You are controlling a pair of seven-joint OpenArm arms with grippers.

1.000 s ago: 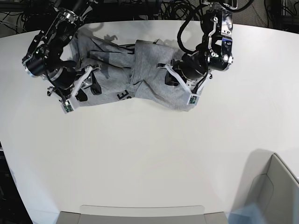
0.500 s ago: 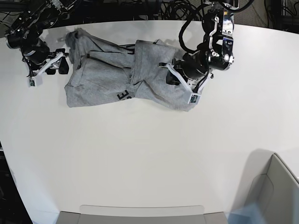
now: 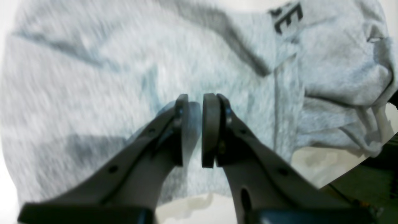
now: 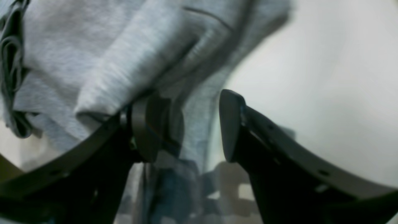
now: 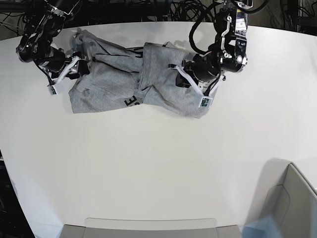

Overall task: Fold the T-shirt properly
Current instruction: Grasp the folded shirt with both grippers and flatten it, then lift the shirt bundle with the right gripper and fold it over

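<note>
The heather-grey T-shirt (image 5: pixel 114 79) lies crumpled at the far middle of the white table (image 5: pixel 148 163), with black lettering (image 5: pixel 130 101) showing at its near edge. My left gripper (image 5: pixel 182 79) hovers above the shirt's right part. In the left wrist view, the left gripper (image 3: pixel 196 127) has its pads almost together, with nothing between them. My right gripper (image 5: pixel 78 68) is at the shirt's left edge. In the right wrist view, the right gripper (image 4: pixel 189 127) is open, with a fold of the T-shirt (image 4: pixel 77 46) over its left finger (image 4: pixel 149 130).
A grey bin (image 5: pixel 292 198) stands at the near right corner. A grey tray edge (image 5: pixel 148 228) lies along the near table edge. Black cables (image 5: pixel 163 10) hang behind the far edge.
My right gripper left the shirt's lower-left part, swung out to the left, and has come back to the shirt's left edge. My left gripper barely moved.
</note>
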